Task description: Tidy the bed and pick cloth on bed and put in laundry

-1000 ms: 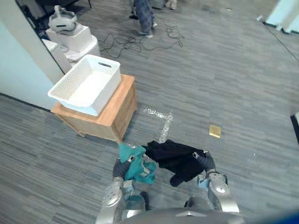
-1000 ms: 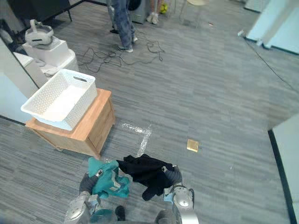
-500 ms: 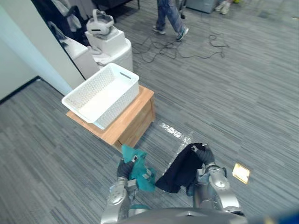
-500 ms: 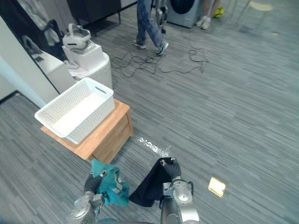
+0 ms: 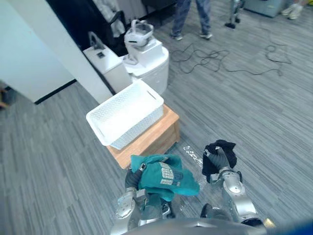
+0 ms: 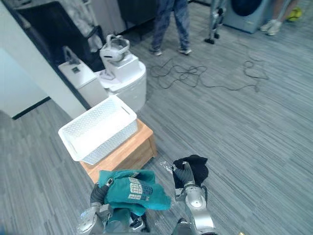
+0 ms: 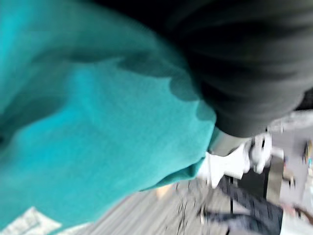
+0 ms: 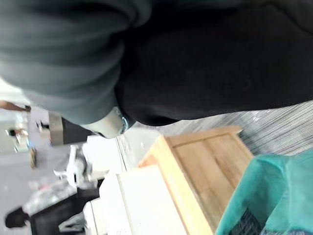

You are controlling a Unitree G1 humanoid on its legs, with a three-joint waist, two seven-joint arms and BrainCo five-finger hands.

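Grey striped carpet floor point(image 5: 274, 107) fills the room, with a white wall point(image 5: 34, 58) on the left, a person's legs point(image 5: 188, 14) and loose cables point(image 5: 220, 54) at the far side, and a white cabinet point(image 5: 149, 63) carrying a headset point(image 5: 138, 33). A low wooden worktop point(image 5: 164, 132) bears the white laundry basket point(image 5: 139, 128), which overhangs its left edge. Above the floor, just off the worktop's near corner, the left robot hand point(image 5: 132, 178) clutches the teal cloth point(image 5: 166, 176), and the right robot hand point(image 5: 218, 160) grips the bunched black cloth point(image 5: 222, 149).
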